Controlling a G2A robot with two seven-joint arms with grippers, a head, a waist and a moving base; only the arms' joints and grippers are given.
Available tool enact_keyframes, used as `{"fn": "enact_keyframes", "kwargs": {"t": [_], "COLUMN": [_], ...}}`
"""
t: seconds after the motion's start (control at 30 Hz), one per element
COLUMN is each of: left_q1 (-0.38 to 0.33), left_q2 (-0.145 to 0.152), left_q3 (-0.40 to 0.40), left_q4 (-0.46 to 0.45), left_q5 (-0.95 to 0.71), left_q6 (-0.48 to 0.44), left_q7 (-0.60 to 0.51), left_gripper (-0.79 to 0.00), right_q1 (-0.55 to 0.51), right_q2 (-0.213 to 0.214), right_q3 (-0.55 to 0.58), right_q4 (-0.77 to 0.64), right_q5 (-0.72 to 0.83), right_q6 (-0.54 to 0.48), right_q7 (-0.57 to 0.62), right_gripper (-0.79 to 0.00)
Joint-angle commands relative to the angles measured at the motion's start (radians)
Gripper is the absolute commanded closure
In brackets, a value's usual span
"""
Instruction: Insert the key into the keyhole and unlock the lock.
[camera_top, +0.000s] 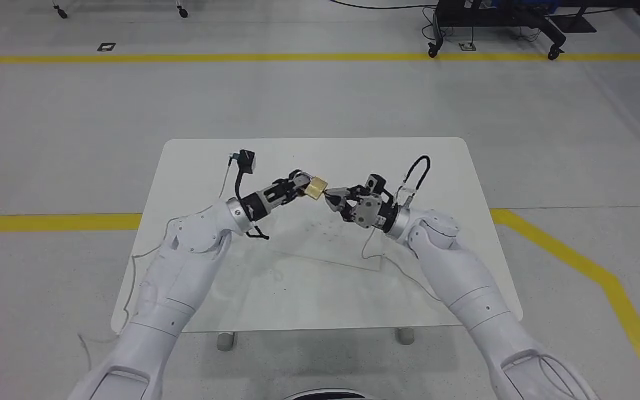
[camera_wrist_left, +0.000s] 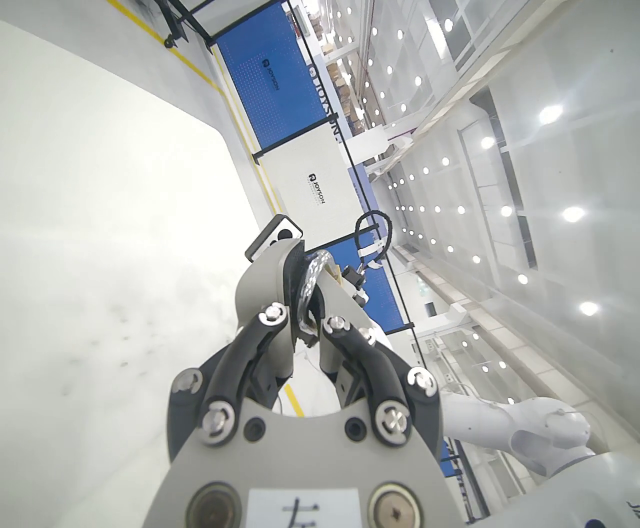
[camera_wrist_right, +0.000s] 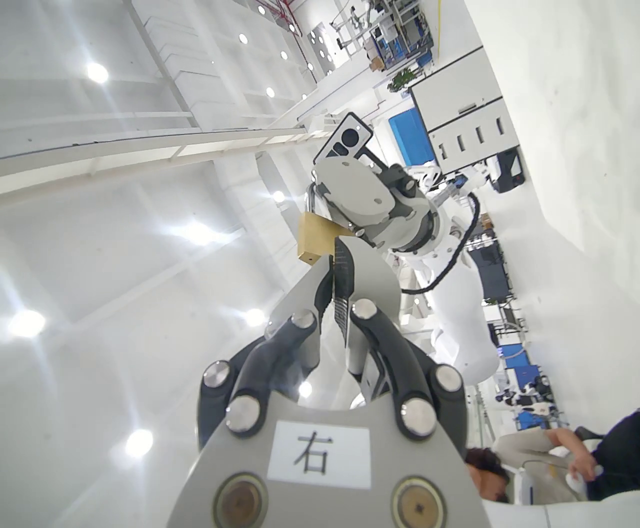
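Observation:
A brass padlock (camera_top: 316, 187) hangs in the air over the middle of the white table (camera_top: 430, 290). My left gripper (camera_top: 301, 183) is shut on its silver shackle (camera_wrist_left: 313, 274), seen between the fingers of the left gripper (camera_wrist_left: 305, 262). In the right wrist view the padlock (camera_wrist_right: 314, 236) hangs just past my right gripper (camera_wrist_right: 332, 256), whose fingers are pressed together with their tips at the lock's bottom face. The key is hidden between the pads. In the top view the right gripper (camera_top: 337, 194) meets the lock from the right.
Both arms are raised above the table (camera_wrist_left: 100, 200), whose surface shows faint scuff marks. A black cable (camera_top: 415, 170) loops off the right wrist and another cable (camera_top: 237, 180) off the left. Yellow floor lines run beyond the table edges.

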Motion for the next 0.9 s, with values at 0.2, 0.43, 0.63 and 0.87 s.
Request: {"fn": "enact_keyframes", "kwargs": {"t": [0.2,0.43,0.63,0.87], "left_q1": [0.021,0.025,0.02,-0.006], "left_q2": [0.007,0.008,0.006,0.005], "left_q3": [-0.004,0.005,0.027,0.071], "left_q4": [-0.033,-0.04,-0.037,-0.011], "left_q5": [0.167,0.194,0.237,0.337], "left_q6": [-0.039,-0.035,-0.012,0.073], "left_q7": [0.101,0.106,0.099,0.045], "left_gripper": [0.0,0.0,0.0,0.0], "right_q1": [0.013,0.032,0.015,-0.099], "right_q2": [0.002,0.01,0.036,0.087], "right_q3": [0.01,-0.005,0.064,0.228], "right_q4": [0.03,0.029,-0.001,-0.159], "right_q5": [0.044,-0.034,-0.102,-0.263], "right_q6": [0.059,0.071,0.025,-0.048], "right_q7": [0.021,0.054,0.057,-0.094], "right_gripper": [0.0,-0.785,-0.785,-0.785]}}
